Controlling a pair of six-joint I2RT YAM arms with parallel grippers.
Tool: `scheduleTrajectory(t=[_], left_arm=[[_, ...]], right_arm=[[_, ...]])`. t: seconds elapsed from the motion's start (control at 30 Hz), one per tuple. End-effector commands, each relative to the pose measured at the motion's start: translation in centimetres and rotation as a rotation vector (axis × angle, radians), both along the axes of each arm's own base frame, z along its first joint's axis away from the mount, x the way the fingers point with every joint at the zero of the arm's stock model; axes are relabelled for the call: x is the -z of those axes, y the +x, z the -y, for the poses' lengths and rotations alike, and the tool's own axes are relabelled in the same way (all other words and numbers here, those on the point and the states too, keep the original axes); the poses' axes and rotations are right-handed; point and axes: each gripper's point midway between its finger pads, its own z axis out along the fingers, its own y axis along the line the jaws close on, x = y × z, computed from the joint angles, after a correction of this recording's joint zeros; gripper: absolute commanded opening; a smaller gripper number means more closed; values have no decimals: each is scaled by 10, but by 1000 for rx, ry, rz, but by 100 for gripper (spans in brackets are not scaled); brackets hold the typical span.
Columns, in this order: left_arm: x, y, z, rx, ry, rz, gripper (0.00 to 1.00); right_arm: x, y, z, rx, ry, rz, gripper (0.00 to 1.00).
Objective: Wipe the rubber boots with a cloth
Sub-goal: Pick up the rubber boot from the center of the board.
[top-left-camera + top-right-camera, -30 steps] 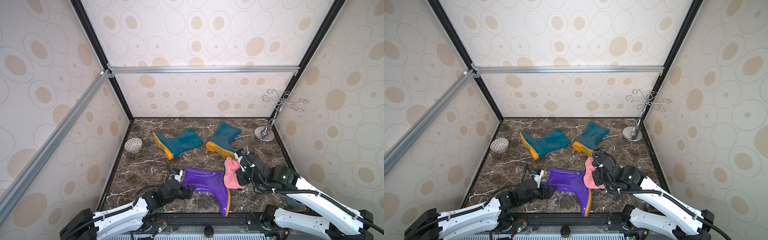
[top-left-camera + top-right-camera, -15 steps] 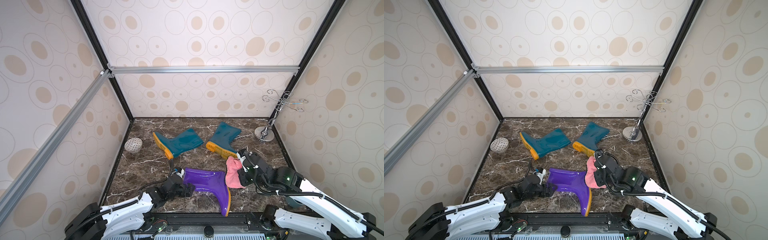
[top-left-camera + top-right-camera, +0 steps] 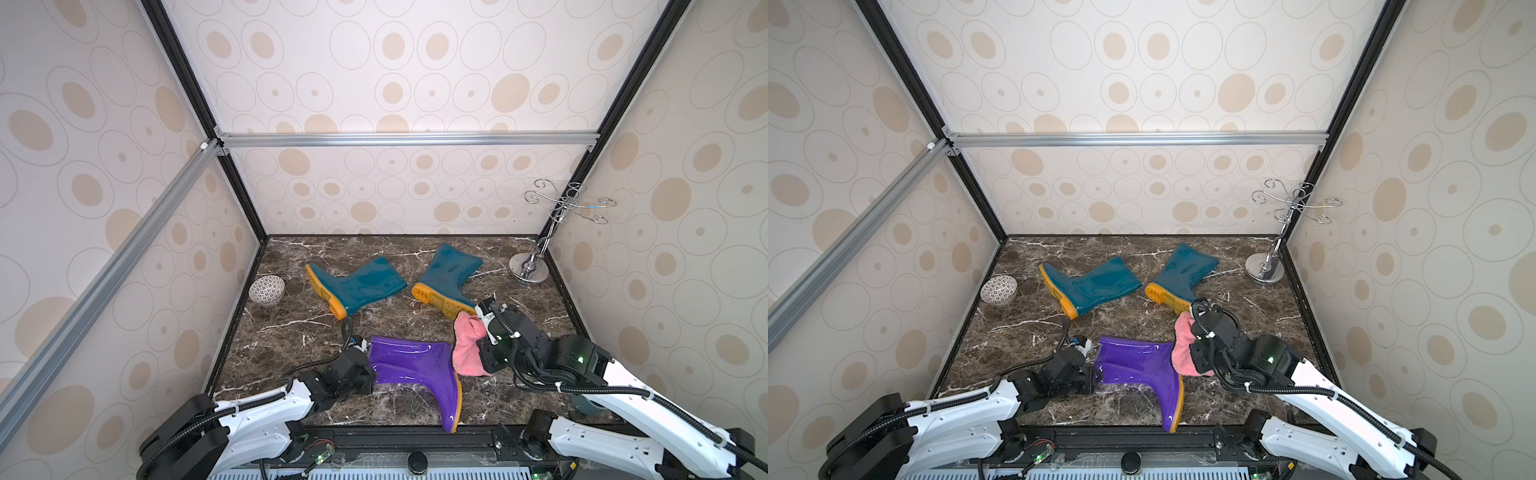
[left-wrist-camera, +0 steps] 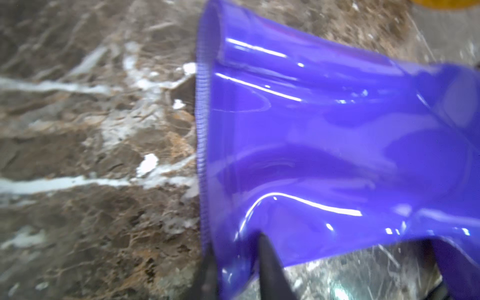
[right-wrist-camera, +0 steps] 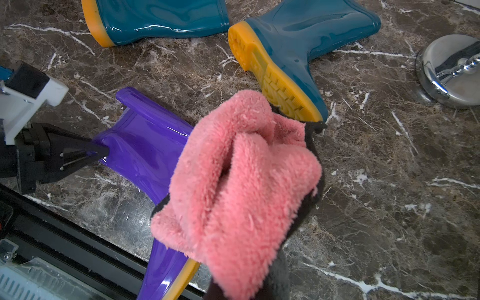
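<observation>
A purple rubber boot lies on its side near the front of the marble floor, its yellow-orange sole facing right and its toe toward the front rail. My left gripper is shut on the rim of its shaft, one finger on each side of the wall; the right wrist view shows that grip too. Two dark teal boots lie further back. My right gripper is shut on the pink cloth, bunched and held just right of the purple boot's foot. The cloth hides the right fingertips.
A patterned bowl sits by the left wall. A chrome hook stand stands in the back right corner. A black rail runs along the front edge. Walls close in three sides.
My left gripper stood open at the purple boot's shaft and has closed on its rim. The right arm with the cloth has shifted slightly to the right.
</observation>
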Motion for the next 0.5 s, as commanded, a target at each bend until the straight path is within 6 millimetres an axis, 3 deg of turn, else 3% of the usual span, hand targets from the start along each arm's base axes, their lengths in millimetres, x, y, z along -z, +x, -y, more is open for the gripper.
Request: scheduleTrajectory(t=[0.0,0.1,0.27,0.47], left_arm=[[-16,10,5,0,8,42,0],[-55,31,8,-17,27,147,0],[-141,71,19,-7,104,340,0],[-196,102,30,3,185,476,0]], right_arm=[[3,-2,11,17,-36,9,0],[-1,-1,15,25,-40,25,0],[-14,3,20,39,-43,75,0],[-27,6,28,62,-51,126,0]])
